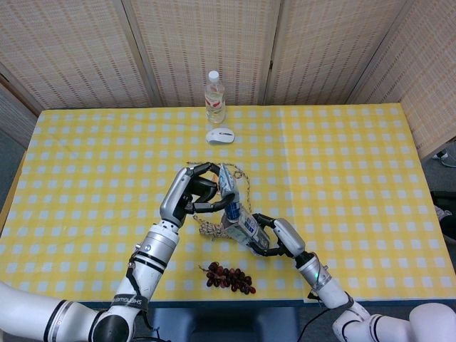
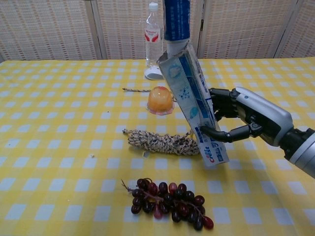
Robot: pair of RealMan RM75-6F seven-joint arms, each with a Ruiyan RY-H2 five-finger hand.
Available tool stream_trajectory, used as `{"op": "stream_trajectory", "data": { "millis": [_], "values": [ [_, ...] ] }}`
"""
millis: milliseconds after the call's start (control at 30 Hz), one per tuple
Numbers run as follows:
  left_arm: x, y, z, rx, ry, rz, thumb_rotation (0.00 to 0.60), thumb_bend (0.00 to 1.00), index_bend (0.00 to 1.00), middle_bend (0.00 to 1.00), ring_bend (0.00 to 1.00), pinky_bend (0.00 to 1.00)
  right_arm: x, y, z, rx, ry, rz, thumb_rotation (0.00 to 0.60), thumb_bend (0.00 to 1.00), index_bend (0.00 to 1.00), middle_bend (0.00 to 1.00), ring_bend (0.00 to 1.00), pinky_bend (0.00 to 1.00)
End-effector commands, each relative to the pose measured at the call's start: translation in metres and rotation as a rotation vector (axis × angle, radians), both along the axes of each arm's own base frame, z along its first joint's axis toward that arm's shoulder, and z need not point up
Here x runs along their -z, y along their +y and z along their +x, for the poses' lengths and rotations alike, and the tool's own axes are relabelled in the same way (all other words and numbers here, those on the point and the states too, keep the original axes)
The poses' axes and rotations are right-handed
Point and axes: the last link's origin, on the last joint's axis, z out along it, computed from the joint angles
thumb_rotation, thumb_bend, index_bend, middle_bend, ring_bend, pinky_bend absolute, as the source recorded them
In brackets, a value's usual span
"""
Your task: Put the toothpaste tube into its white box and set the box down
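From the head camera, the left hand [image 1: 191,197] grips the toothpaste tube [image 1: 228,182] above the middle of the yellow checked table [image 1: 342,164], the tube's lower end meeting the open top of the white box [image 1: 243,226], which the right hand [image 1: 279,236] clasps tilted off the tabletop. A braided rope [image 1: 209,227] lies partly hidden beneath both hands, a bunch of dark grapes [image 1: 229,278] sits near the front edge, and a white computer mouse [image 1: 220,135] and a water bottle [image 1: 214,96] stand close together at the far side.

From the chest camera, the toothpaste tube [image 2: 176,22] hangs cap-down, its end at the mouth of the white box [image 2: 194,108]. The box leans toward the far left, its lower end raised just above the cloth, held by the right hand [image 2: 246,118] with fingers [image 2: 216,133] curled round its side. The left hand is out of this frame. The rope [image 2: 160,142] lies behind the box's lower part; a small orange jelly cup [image 2: 160,100] sits just behind it, the grapes [image 2: 170,197] in front, the bottle [image 2: 153,33] and mouse [image 2: 153,73] beyond.
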Motion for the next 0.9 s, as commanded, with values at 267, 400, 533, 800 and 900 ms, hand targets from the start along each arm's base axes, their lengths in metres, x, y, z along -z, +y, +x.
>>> {"op": "stream_trajectory", "data": {
  "millis": [267,400,533,800,900],
  "values": [
    [-0.002,-0.001,-0.001,-0.023,-0.021,0.036,0.600,0.74,0.80,1.00,1.00,1.00,-0.004,0.002,0.003,0.004,-0.111,-0.009,0.600,0.41,0.39,0.36,0.41,0.47],
    [-0.003,-0.003,-0.001,-0.023,-0.026,0.044,0.600,0.74,0.80,1.00,1.00,1.00,-0.006,0.000,0.004,0.010,-0.137,-0.016,0.600,0.41,0.39,0.36,0.41,0.47],
    [-0.001,-0.008,-0.001,-0.018,-0.029,0.044,0.600,0.74,0.80,1.00,1.00,1.00,-0.006,-0.002,0.006,0.017,-0.159,-0.014,0.600,0.41,0.39,0.36,0.41,0.47],
    [0.005,-0.017,0.000,-0.002,-0.014,0.027,0.600,0.74,0.80,1.00,1.00,1.00,-0.005,-0.002,0.011,0.011,-0.179,-0.003,0.600,0.41,0.39,0.36,0.41,0.47],
    [0.009,-0.020,0.000,0.004,-0.002,0.019,0.600,0.74,0.80,1.00,1.00,1.00,-0.006,-0.002,0.014,0.004,-0.185,-0.001,0.600,0.41,0.39,0.36,0.41,0.47]
  ]
}}
